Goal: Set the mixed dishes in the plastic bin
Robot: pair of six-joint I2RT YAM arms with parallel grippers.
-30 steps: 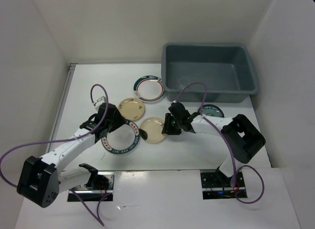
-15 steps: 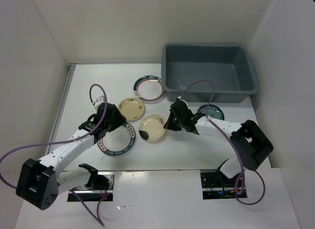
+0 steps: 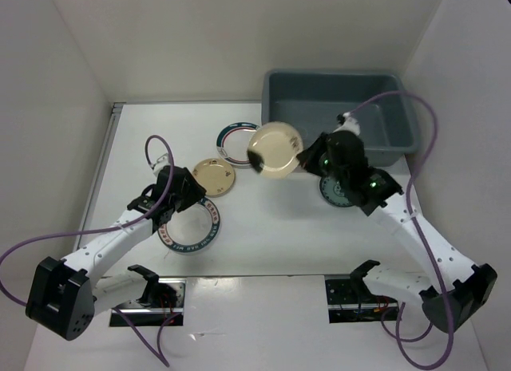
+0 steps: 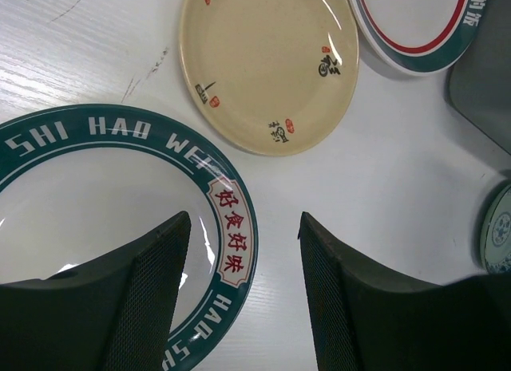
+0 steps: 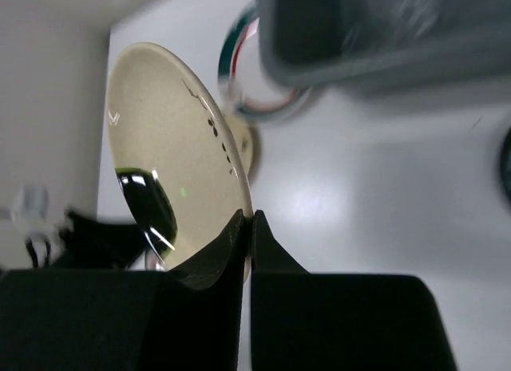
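The right hand [image 3: 307, 157] is clenched on the rim of a round beige plate [image 3: 275, 150]. It holds the plate tilted, up off the white counter [image 3: 263, 243], just beside the near left corner of the grey-blue rectangular plastic bin [image 3: 343, 116]. In the right wrist view both fingers [image 5: 235, 235] pinch the plate's lower edge. The plate [image 5: 176, 155] stands steeply on edge there, with a dark glossy patch low on its face, and the bin [image 5: 383, 28] is blurred at the upper right.

The left hand [image 3: 188, 197] is released, its fingers spread. It hangs low over the far right part of a white round plate with a dark teal lettered rim [image 3: 190, 223], which lies flat on the counter. In the left wrist view the two fingers [image 4: 152, 291] stand on either side of that rim [image 4: 231, 243], one over the white centre and one over bare counter. The one over bare counter is clear of the plate; whether the other touches it cannot be told.

A second beige round plate [image 3: 214, 176] lies flat just beyond the lettered plate. Farther back is a second white plate with a teal rim and a red ring [image 3: 234, 142], near the bin's left wall and partly hidden behind the held plate. A small teal patterned plate [image 3: 339, 189] lies on the counter in front of the bin, partly covered by the right arm.
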